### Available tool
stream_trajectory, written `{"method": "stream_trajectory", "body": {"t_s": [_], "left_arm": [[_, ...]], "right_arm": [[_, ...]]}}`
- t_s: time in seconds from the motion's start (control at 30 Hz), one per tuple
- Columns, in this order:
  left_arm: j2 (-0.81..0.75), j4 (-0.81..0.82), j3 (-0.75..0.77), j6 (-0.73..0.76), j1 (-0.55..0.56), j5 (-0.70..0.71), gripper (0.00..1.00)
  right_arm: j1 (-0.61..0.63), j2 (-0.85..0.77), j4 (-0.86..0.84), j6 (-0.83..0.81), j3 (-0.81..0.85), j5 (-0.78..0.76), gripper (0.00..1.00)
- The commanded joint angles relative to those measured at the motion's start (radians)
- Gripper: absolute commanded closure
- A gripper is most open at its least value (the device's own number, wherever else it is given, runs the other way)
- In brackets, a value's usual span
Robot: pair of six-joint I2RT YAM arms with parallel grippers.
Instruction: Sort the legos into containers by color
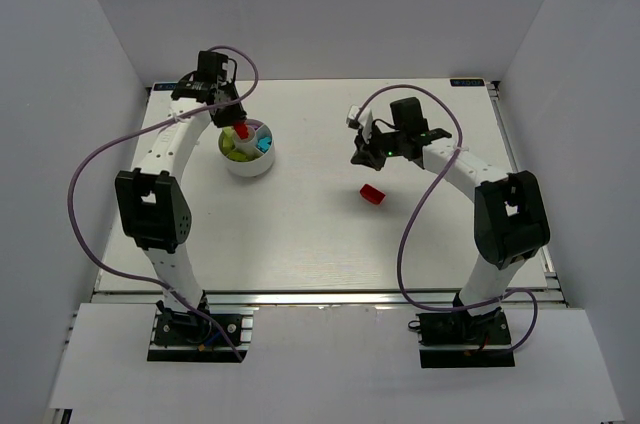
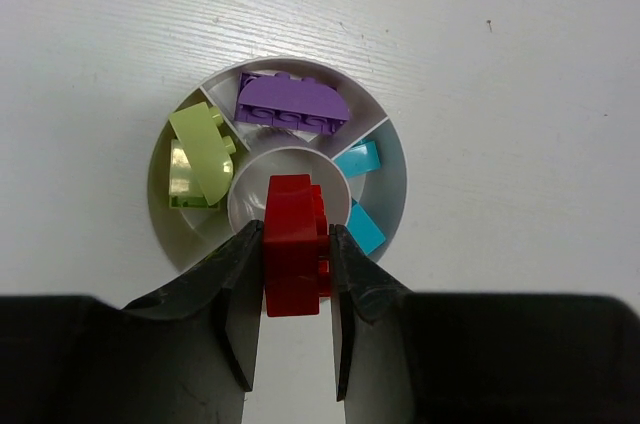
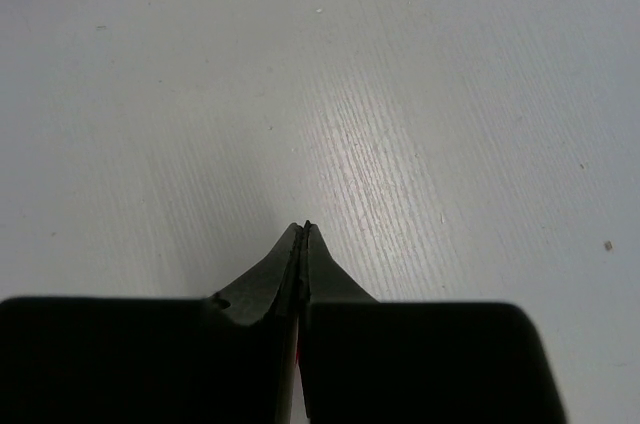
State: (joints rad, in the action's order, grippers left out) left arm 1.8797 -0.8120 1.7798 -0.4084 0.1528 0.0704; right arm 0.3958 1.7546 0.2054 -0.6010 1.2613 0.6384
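**Top view.** The white dish sits toward 10 o'clock from the middle of the table. The left gripper hangs over the dish with a red brick nipped between its fingers. The right gripper hovers right of centre. A loose red brick lies on the table just beside it, toward 5 o'clock and untouched.

**Left wrist view.** The jaws stand a brick's width apart and are clamped on both sides of the red brick. The brick hangs over the hub and the 6 o'clock wedge of the dish. A purple brick fills the 12 o'clock wedge. Lime-green bricks lie in the 9 o'clock wedge. Two cyan bricks lie in the 3 o'clock wedge.

**Right wrist view.** The fingers of the right gripper are pressed flat together with nothing gripped between them. Bare table lies beyond them.
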Motion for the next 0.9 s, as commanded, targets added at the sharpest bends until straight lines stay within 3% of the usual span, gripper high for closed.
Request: {"method": "stream_trajectory", "body": {"t_s": [0.0, 0.03, 0.13, 0.17, 0.2, 0.27, 0.3, 0.43, 0.67, 0.87], "left_arm": [[-0.007, -0.007, 0.053, 0.017, 0.004, 0.025, 0.92], [0.001, -0.009, 0.056, 0.02, 0.005, 0.023, 0.92], [0.01, -0.016, 0.055, 0.02, 0.005, 0.022, 0.81], [0.012, -0.019, 0.055, 0.022, 0.004, 0.023, 0.76], [0.01, -0.019, 0.053, 0.02, 0.005, 0.028, 0.63], [0.009, -0.024, 0.052, 0.017, 0.005, 0.034, 0.53], [0.006, -0.024, 0.052, 0.017, 0.005, 0.034, 0.47], [-0.007, -0.019, 0.059, 0.014, 0.005, 0.023, 0.36], [-0.111, 0.04, 0.026, -0.004, 0.004, 0.002, 0.34], [-0.378, 0.265, -0.31, -0.118, 0.002, -0.067, 0.3]], "right_arm": [[-0.006, -0.037, -0.001, 0.014, -0.002, 0.021, 1.0], [-0.005, -0.038, 0.0, 0.014, 0.0, 0.021, 1.0], [-0.006, -0.035, 0.012, 0.006, -0.003, 0.017, 0.7], [-0.006, -0.035, 0.015, 0.001, -0.005, 0.001, 0.54], [-0.006, -0.035, 0.017, -0.003, -0.008, -0.006, 0.45], [-0.008, -0.033, 0.028, -0.009, -0.011, -0.043, 0.28], [-0.008, -0.029, 0.037, -0.02, -0.011, -0.055, 0.11], [-0.008, -0.003, 0.144, -0.057, 0.013, -0.118, 0.11], [-0.006, -0.033, 0.19, 0.041, -0.025, -0.299, 0.11], [-0.003, -0.004, 0.298, 0.089, -0.03, -0.328, 0.11]]}}
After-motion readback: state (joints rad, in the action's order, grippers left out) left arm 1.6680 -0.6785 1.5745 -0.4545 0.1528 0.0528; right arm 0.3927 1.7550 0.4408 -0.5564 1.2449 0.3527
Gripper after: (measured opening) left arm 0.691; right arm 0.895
